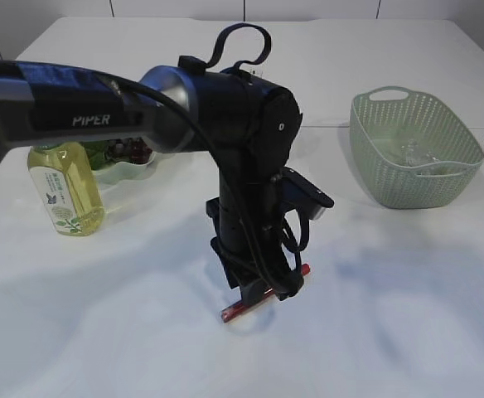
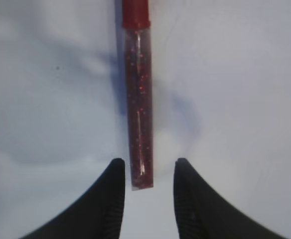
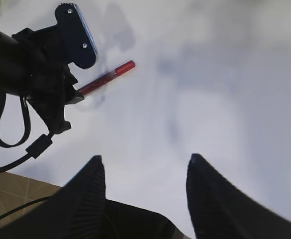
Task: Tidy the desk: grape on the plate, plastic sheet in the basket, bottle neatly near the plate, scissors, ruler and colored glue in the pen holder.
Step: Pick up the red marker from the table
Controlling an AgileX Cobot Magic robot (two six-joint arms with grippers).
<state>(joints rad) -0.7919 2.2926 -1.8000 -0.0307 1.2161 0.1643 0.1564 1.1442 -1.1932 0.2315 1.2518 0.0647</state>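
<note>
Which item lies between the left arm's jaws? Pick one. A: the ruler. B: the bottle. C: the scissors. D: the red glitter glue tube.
D: the left wrist view shows the end of the red glitter glue tube lying on the table between the open jaws.

Bare table (image 1: 408,332) around the glue (image 2: 138,99), left arm (image 1: 250,149) blocking the table's middle, bottle (image 1: 65,186) and plate (image 1: 130,170) crowding the left edge, basket (image 1: 414,149) near the right edge, open room along the near edge.
</note>
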